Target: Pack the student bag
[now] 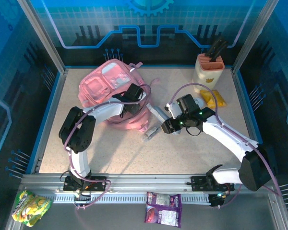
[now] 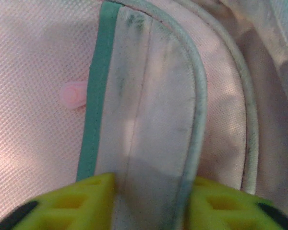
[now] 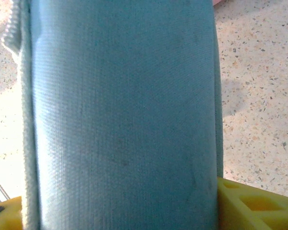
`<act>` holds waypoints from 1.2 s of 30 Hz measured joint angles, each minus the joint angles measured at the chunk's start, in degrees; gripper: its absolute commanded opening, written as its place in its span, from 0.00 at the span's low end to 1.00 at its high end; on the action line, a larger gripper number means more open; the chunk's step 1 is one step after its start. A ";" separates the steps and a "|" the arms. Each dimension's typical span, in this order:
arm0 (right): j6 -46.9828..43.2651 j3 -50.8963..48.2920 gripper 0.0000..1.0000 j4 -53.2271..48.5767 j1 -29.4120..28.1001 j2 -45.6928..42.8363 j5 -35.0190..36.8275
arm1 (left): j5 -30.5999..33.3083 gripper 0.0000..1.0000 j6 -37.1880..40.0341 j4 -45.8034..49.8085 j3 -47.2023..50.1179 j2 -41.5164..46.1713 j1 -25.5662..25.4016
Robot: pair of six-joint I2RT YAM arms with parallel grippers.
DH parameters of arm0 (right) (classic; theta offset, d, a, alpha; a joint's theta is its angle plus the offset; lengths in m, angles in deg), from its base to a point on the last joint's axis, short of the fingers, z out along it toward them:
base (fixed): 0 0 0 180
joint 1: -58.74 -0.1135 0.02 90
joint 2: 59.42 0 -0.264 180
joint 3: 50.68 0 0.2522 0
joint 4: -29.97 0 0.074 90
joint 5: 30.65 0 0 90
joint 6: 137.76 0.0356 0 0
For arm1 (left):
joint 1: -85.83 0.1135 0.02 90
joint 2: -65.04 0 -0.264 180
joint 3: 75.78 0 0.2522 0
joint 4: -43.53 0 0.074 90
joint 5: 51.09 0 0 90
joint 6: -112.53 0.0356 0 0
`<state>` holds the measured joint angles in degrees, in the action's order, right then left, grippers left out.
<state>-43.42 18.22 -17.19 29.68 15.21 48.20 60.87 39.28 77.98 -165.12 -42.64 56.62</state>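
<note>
Student bag [image 1: 103, 84], pink and soft, lies toward the back of the bench [image 1: 134, 158], left of centre, seen from above your two arms. Nearest you, in front of the bench's rail, sit a yellow-green packet [image 1: 31, 206] at left and a purple packet [image 1: 163, 208] at centre. Mid-bench, your right hand [image 1: 168, 125] holds a grey-blue pencil case [image 3: 125, 120] between its yellow fingers [image 3: 252, 206], just right of the bag. Your left hand [image 1: 130, 103] sits on the bag's near side, its fingers [image 2: 86, 201] closed narrowly on a pale, green-edged strap [image 2: 153, 120]. Toward the back right lie a yellow pouch [image 1: 213, 98] and, behind it, a cream cup [image 1: 209, 72] of dark pens.
</note>
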 measured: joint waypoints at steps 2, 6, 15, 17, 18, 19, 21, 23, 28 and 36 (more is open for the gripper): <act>-0.02 0.00 0.64 -0.02 0.04 -0.37 0.02 | 0.20 0.03 -0.17 0.17 -0.59 0.24 0.07; -0.07 0.00 0.64 -0.44 0.04 -0.52 0.26 | 0.37 0.00 -0.35 2.99 -2.08 2.38 0.09; -2.47 3.74 0.65 -1.92 -3.45 2.10 7.17 | 1.84 0.00 -5.57 13.35 -12.44 10.99 1.79; -3.32 5.95 0.65 -1.64 -5.70 4.76 8.92 | 1.75 0.00 -7.58 15.67 -14.73 11.74 2.19; -3.82 7.23 0.66 -1.18 -6.80 6.54 9.75 | 1.55 0.00 -8.72 16.90 -15.82 11.93 2.36; -4.39 8.31 0.66 -0.61 -7.72 8.11 10.58 | 1.16 0.00 -9.57 17.84 -16.59 11.98 2.45; -6.01 10.82 0.67 1.49 -9.68 12.22 12.50 | 0.13 0.00 -12.02 20.37 -18.23 11.98 2.54; -7.98 12.92 0.67 3.82 -10.99 15.74 13.92 | -0.83 0.00 -14.14 22.91 -19.71 11.98 2.78; -13.35 19.23 0.69 12.24 -12.94 26.45 17.51 | -5.38 0.00 -19.78 25.55 -21.07 12.17 4.70; -19.54 21.73 0.93 28.04 -13.44 36.28 19.87 | -11.98 0.00 -24.92 25.57 -21.07 12.92 7.85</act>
<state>-62.96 39.94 10.85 16.24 51.49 68.06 48.89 14.36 103.55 -186.19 -29.73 64.47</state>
